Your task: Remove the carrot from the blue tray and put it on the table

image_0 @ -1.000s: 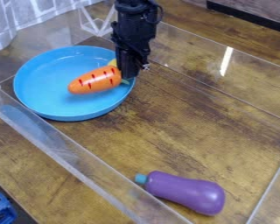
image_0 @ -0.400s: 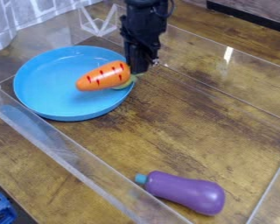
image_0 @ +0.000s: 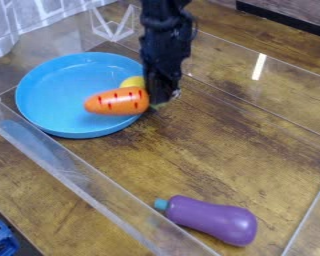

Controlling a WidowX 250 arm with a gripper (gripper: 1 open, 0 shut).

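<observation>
The orange carrot (image_0: 115,100) hangs roughly level over the right side of the blue tray (image_0: 53,95), its pointed end aimed left. My black gripper (image_0: 155,97) points straight down at the tray's right rim and is shut on the carrot's leafy end, which the fingers hide. The dark wood table (image_0: 243,140) spreads out to the right of and below the tray.
A small yellow ball (image_0: 131,83) shows in the tray just behind the carrot. A purple eggplant toy (image_0: 212,220) lies on the table near the front right. Clear acrylic walls (image_0: 69,175) border the table at the front left and along the back.
The gripper has carried the carrot a little to the right and toward the tray's rim. The carrot has swung from tilted to nearly level, and the yellow ball behind it now shows.
</observation>
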